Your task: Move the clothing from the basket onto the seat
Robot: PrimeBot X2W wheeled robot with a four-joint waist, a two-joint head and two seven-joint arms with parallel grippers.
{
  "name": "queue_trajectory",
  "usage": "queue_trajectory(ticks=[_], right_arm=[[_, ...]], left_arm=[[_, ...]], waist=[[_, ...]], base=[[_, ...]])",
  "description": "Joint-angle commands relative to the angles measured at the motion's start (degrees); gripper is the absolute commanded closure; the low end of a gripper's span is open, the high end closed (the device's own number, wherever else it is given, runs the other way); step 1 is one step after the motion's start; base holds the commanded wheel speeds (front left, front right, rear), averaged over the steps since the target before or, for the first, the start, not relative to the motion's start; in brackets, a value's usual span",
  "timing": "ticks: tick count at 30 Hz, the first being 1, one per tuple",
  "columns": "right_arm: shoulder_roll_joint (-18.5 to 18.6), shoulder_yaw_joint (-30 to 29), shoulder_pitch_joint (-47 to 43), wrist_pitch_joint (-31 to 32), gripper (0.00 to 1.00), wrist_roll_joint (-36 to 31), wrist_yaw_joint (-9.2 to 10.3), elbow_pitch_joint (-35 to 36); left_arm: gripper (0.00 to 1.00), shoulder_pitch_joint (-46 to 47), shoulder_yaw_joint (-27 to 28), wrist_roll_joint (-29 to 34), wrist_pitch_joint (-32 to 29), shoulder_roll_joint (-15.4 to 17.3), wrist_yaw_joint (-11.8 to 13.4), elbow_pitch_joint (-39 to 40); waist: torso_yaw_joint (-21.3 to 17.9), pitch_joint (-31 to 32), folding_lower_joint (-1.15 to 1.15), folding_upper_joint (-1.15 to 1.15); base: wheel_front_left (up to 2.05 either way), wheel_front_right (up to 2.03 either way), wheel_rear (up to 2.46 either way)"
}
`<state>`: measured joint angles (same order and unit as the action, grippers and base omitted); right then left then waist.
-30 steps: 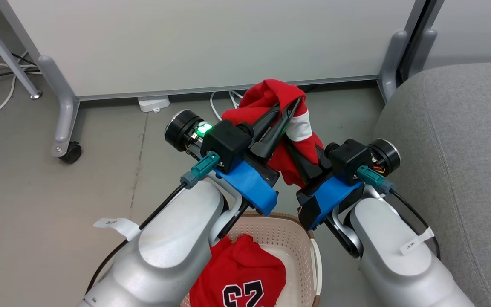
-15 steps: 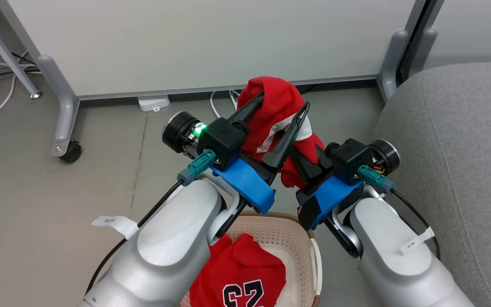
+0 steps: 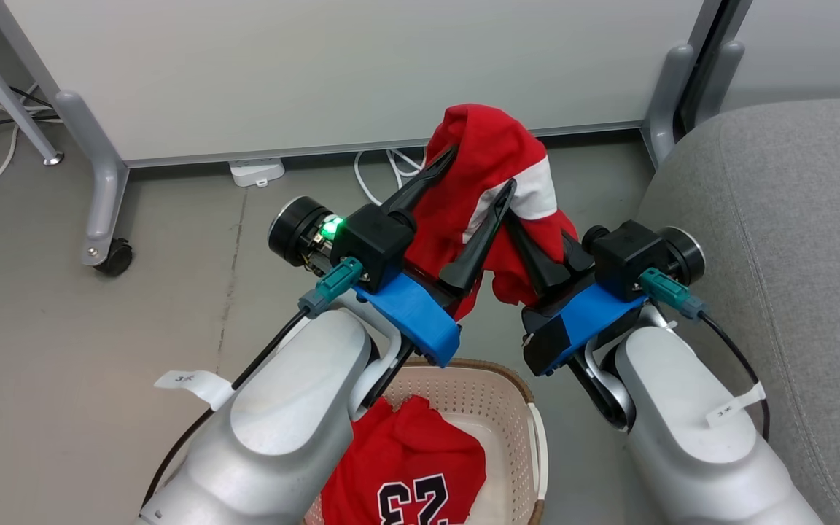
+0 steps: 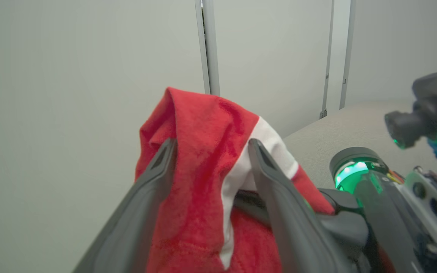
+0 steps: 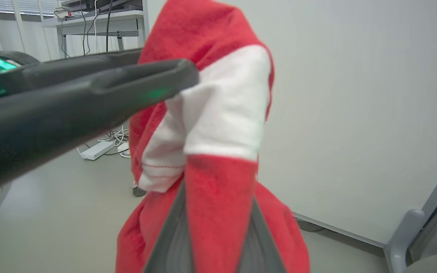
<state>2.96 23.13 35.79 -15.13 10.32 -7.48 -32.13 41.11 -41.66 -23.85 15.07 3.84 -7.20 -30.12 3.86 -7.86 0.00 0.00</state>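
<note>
A red garment [image 3: 489,157] with a white stripe hangs in the air above the floor, between the basket and the seat. My right gripper [image 3: 520,230] is shut on its lower folds, and in the right wrist view the garment [image 5: 218,113] rises from between the fingers [image 5: 173,242]. My left gripper [image 3: 480,173] is open, its fingers [image 4: 154,178] spread on either side of the garment [image 4: 199,151]. A second red garment with black-and-white numerals [image 3: 409,467] lies in the cream basket [image 3: 496,379] under my forearms. The grey seat [image 3: 792,219] is on the right.
A white partition panel [image 3: 347,65] on grey feet with a caster [image 3: 112,257] stands behind the lifted garment. Cables and a white power strip [image 3: 256,172] lie on the floor at its base. A table leg [image 3: 4,87] slants at the far left.
My left gripper has gone from shut on the lifted garment to open, its fingers now spread around the cloth. The right gripper keeps its hold. The whole picture has shifted slightly.
</note>
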Motion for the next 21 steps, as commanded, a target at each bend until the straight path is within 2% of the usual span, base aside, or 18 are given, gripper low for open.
queue_trajectory(ticks=[1, 13, 21], right_arm=[[0.2, -0.9, -0.8, 0.0, 1.0, 0.0, -0.03, 0.6], [0.3, -5.9, -2.0, 0.0, 1.0, -0.5, -0.03, 3.3], [0.5, -9.1, -3.7, 0.0, 1.0, -1.2, -0.03, 6.5]], left_arm=[[0.0, -0.6, 0.3, 0.4, 0.2, 0.4, 0.0, 0.3], [0.0, -2.3, 0.9, 1.8, 0.2, 1.7, 0.6, 2.0], [0.0, -3.4, 0.8, 3.0, 0.2, 2.9, 0.6, 3.7]], waist=[[-0.3, -0.4, 0.0, 0.0], [-5.8, -3.2, 0.0, 0.0], [-11.6, -5.1, 0.0, 0.0]], base=[[0.0, 0.0, 0.0], [0.0, 0.0, 0.0], [0.0, 0.0, 0.0]])
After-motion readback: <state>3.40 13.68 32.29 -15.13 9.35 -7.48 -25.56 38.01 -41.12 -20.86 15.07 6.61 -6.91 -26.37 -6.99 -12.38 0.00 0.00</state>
